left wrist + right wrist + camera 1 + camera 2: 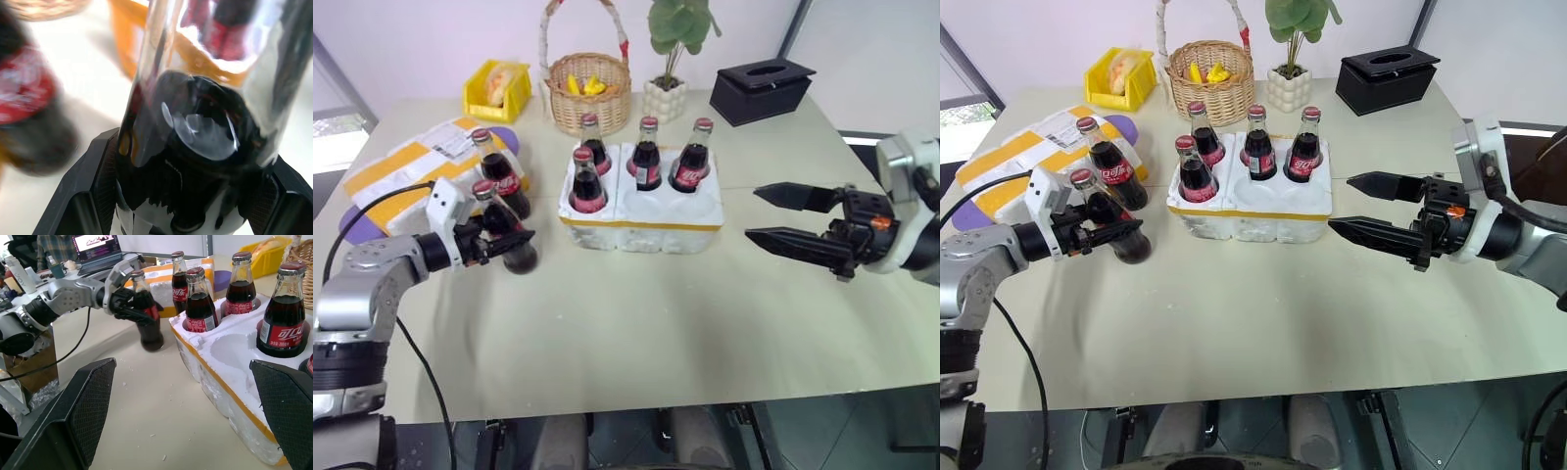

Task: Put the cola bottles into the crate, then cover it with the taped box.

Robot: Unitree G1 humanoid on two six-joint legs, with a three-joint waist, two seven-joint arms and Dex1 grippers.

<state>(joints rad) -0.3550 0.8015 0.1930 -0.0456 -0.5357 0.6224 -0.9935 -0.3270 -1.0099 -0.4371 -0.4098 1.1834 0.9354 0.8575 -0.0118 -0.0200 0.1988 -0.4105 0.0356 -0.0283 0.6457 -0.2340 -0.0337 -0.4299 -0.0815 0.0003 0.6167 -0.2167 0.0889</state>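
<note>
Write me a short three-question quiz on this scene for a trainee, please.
1. How many cola bottles stand in the crate?
2. True or false: the right gripper holds a bottle.
3. What is the left gripper closed on? A) a cola bottle B) a wicker basket C) a black box

Key: 1. Four, with two wells empty. 2. False; its fingers are open and hold nothing. 3. A.

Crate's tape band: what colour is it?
Yellow band on the white crate, clearest in left eye view.
</note>
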